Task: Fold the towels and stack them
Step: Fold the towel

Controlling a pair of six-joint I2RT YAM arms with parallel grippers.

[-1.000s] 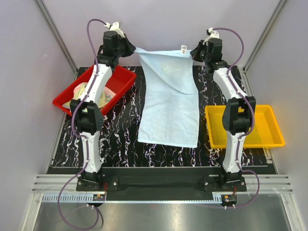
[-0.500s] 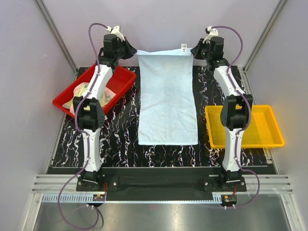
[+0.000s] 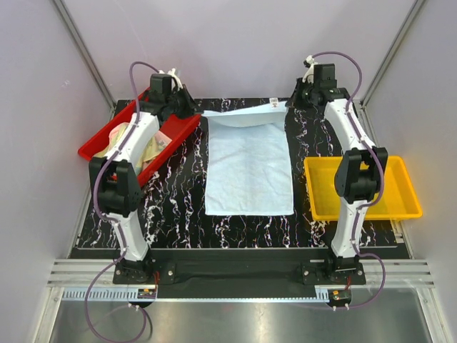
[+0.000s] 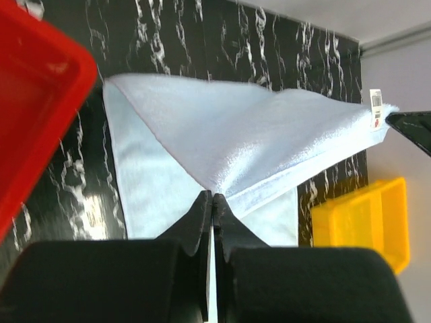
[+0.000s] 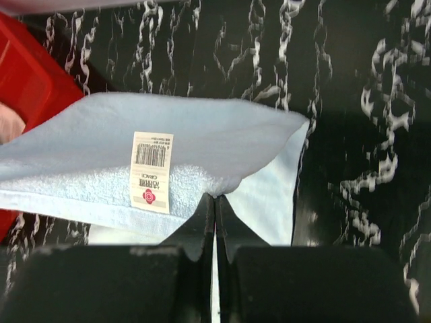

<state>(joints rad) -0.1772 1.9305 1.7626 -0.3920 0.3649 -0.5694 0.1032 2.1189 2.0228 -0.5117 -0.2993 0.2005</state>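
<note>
Black marbled desk (image 3: 178, 200). At centre, pale blue towel (image 3: 250, 171), between red tray (image 3: 87, 152) and yellow tray (image 3: 400, 193); near part flat, far edge lifted. Judged light, soft, limp, sagging between grips; best held by corners. Both arms stretched far, raised. Clenched on far corners: left end effector (image 4: 211, 196), right end effector (image 5: 214, 198). Small tag (image 5: 151, 171) beside right grip.

A black bench (image 3: 178, 207) veined in white carries a red plastic tray (image 3: 184, 126) at its far left corner, set at an angle, and a yellow plastic tray (image 3: 396, 189) overhanging its right edge, well apart. Pale grey walls (image 3: 235, 50) stand around.
</note>
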